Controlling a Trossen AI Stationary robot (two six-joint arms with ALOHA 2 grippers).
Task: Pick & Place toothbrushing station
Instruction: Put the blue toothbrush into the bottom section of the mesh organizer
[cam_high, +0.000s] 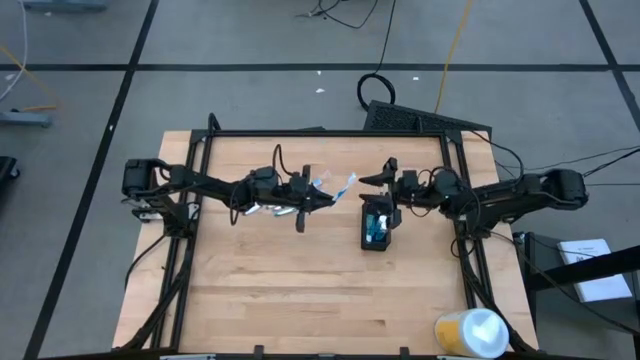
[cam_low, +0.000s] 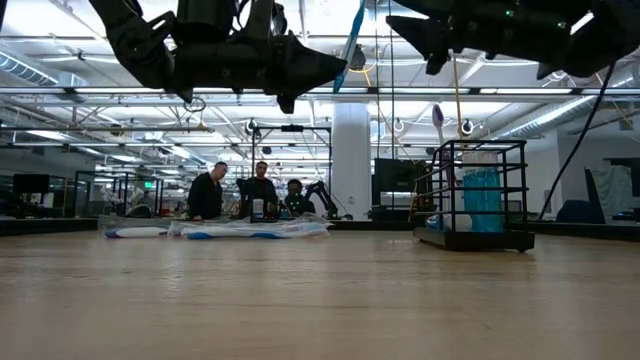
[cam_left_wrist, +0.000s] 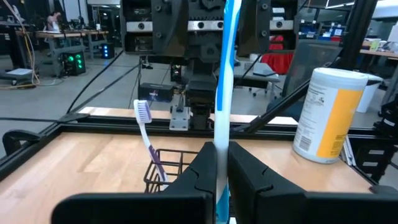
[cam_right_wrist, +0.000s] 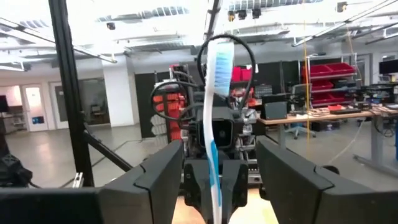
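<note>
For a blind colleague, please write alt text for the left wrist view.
The left gripper is shut on an upright blue-and-white toothbrush. Beyond it a black wire cup holds another toothbrush, with a yellow-and-white tub nearby.

A light wooden tabletop (cam_high: 300, 280) inside a black frame carries a small black wire cup (cam_high: 376, 226) right of centre, a pile of wrapped toothbrushes (cam_low: 215, 229) toward the left far side, and a yellow-and-white tub (cam_high: 470, 331) at its near right corner.
</note>
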